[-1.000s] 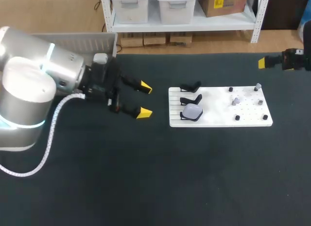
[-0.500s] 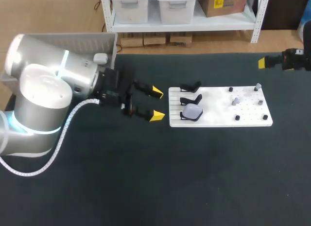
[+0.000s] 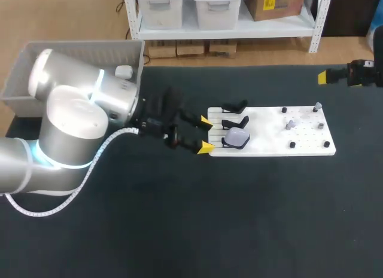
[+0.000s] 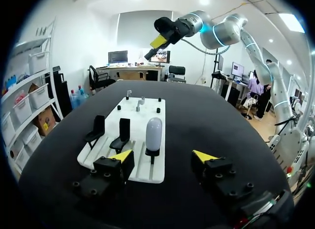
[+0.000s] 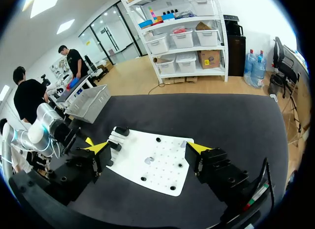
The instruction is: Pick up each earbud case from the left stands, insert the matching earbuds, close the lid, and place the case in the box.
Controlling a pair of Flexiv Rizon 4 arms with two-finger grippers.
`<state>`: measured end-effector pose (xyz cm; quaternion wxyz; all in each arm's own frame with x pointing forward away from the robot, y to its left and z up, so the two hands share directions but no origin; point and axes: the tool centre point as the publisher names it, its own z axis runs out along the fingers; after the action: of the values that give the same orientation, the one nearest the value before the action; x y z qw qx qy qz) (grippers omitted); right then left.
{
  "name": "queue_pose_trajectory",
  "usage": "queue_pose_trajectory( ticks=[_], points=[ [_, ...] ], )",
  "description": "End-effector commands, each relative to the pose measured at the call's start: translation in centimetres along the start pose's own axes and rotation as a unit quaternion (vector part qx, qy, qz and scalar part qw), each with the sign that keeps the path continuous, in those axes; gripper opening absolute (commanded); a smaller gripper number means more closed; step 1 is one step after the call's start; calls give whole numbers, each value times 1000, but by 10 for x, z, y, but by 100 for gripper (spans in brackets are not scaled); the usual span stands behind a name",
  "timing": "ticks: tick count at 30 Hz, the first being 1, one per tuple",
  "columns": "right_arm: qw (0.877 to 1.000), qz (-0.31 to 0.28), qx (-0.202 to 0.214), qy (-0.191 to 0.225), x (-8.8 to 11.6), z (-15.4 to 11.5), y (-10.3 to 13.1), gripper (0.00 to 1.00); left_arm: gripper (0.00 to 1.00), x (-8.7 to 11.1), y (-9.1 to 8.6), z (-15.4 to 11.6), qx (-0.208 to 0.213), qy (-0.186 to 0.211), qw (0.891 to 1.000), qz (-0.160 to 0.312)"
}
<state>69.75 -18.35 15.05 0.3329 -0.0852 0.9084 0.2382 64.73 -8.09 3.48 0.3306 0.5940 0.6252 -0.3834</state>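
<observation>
Right now your left gripper [image 3: 206, 134] sits at the left edge of the white board [image 3: 269, 145], its yellow-tipped fingers spread wide apart. You can see the pale earbud case [image 3: 237, 137] standing upright on the nearest of three black stands [image 3: 234, 121], just ahead of that gripper and apart from both fingers. Small grey earbuds [image 3: 290, 124] rest among dark pegs [image 3: 292, 144] on the board's right half. Your right gripper [image 5: 147, 149] hangs spread open, well apart from the board, beyond its far right corner. The grey box [image 3: 78, 51] stands at the far left of the table [image 3: 179, 230].
</observation>
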Motion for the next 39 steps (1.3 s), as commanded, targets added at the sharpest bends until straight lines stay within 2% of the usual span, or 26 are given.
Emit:
queue_pose_trajectory(
  ticks=[1, 10, 15, 16, 18, 26, 29, 39],
  points=[
    [1000, 0, -2, 0, 0, 1, -1, 100, 74, 0, 7, 11, 5, 4, 1000, 0],
    [1000, 0, -2, 0, 0, 1, -1, 100, 70, -5, 17, 23, 11, 4, 1000, 7],
    [1000, 0, -2, 0, 0, 1, -1, 100, 56, -5, 20, 28, 14, 6, 1000, 6],
    [1000, 0, -2, 0, 0, 1, -1, 100, 45, -5, 20, 29, 15, 6, 1000, 6],
    [1000, 0, -2, 0, 0, 1, -1, 100, 38, -5, 21, 31, 16, 6, 1000, 6],
    [1000, 0, -2, 0, 0, 1, -1, 100, 40, -7, 19, 37, 21, 2, 1000, 6],
    [1000, 0, -2, 0, 0, 1, -1, 100, 45, -8, 18, 39, 23, 0, 1000, 8],
    [1000, 0, -2, 0, 0, 1, -1, 100, 46, -7, 19, 43, 28, -3, 1000, 6]
  ],
)
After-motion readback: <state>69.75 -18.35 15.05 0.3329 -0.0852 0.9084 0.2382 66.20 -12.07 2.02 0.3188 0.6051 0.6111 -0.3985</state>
